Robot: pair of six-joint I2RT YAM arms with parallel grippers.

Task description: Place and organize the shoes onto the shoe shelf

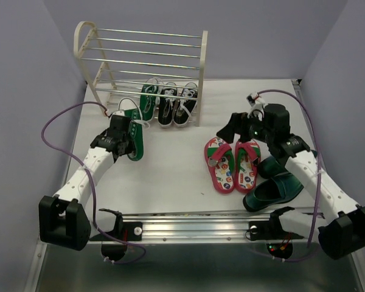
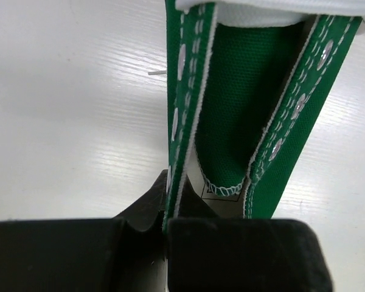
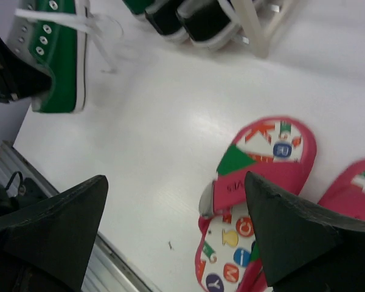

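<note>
found the left gripper clamped shut on 1 side wall of a green sneaker, with the pinched canvas seen between the fingers in the left wrist view

placed that sneaker at the left middle of the table, long axis running roughly toward the shoe shelf standing at the far left edge; could not tell the leading end

noted its mate already at the foot of the shelf, with the black pair just beside it on the right; could not tell whether on the lowest bars or on the table beneath them

judged the gap left of the mate the likely target, lying almost straight ahead of the held sneaker and far nearer the left arm

found the right gripper open and empty, hovering over the 2 flip-flops, with the teal loafers near its forearm
</note>
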